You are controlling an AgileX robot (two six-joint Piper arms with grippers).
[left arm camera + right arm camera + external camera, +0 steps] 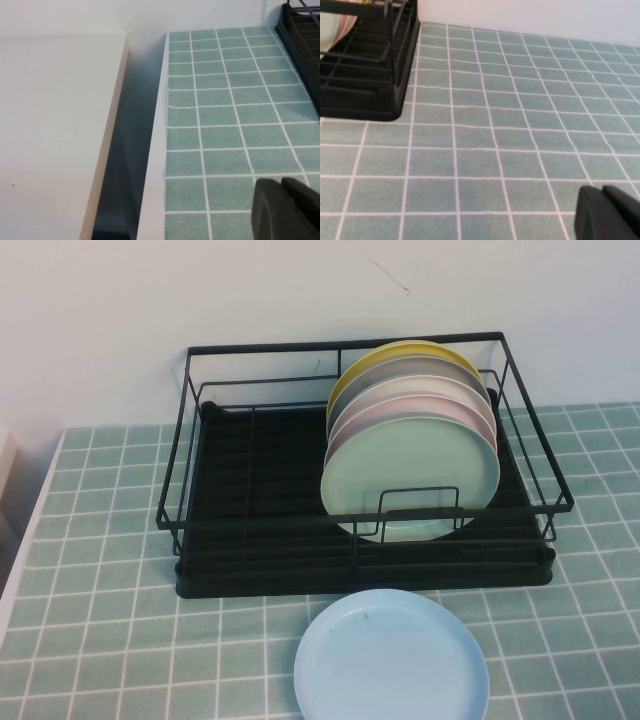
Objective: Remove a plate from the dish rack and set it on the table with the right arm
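Your target, the round pale mint-green plate point(410, 472), stands on edge at the front of the stack in the large black wire-frame dish rack point(250, 500), leaning back against a pale pink plate point(452, 412) and the grey and yellow ones behind it. A small wire loop holder point(420, 502) crosses its lower face.

The right gripper point(607, 212) hangs low over the pale green tiled surface point(520, 125), well apart from the rack's right end, with its fingers together and holding nothing. The left gripper point(285, 210) sits by the surface's left edge, also well away from the rack; its fingers are together too.

The approach has not begun, so spread the right fingers first, then rise above the rack's top wire before moving in. Take the mint plate by its upper rim, where it stands clear of the pink one, and lift straight up until the bottom edge clears the loop.

A round light blue plate point(392, 658) already lies flat just in front of the rack, so set yours down on bare tiles to the right.
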